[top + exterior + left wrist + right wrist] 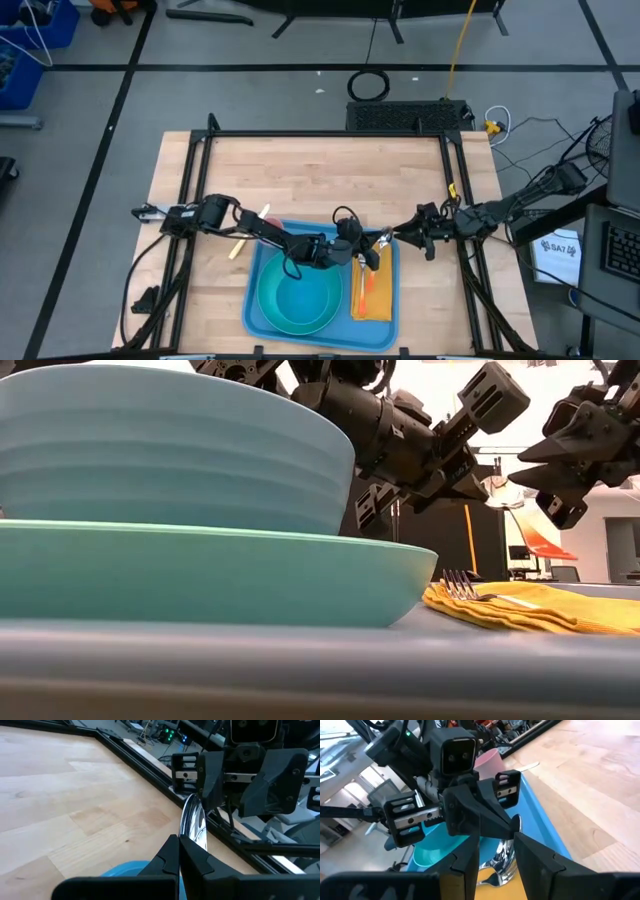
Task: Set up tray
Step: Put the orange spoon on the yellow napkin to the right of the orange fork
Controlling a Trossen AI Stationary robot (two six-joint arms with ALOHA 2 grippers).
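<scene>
Table (300,170): tray (385,325) holds plate (270,305), napkin (380,300), fork (465,588).

I see a round teal plate (296,300) with a light blue bowl (170,450) stacked on it. Just beside the plate lies a yellow folded napkin (372,298), and a fork (470,590) rests on the napkin. A pink cup (487,760) stands on the blue tray.

Four cams: one overhead, one at table level, one per wrist.
High looks straight down; low sits jammed against the teal plate (200,575); both wrists face each other over the spoon (194,822).
</scene>
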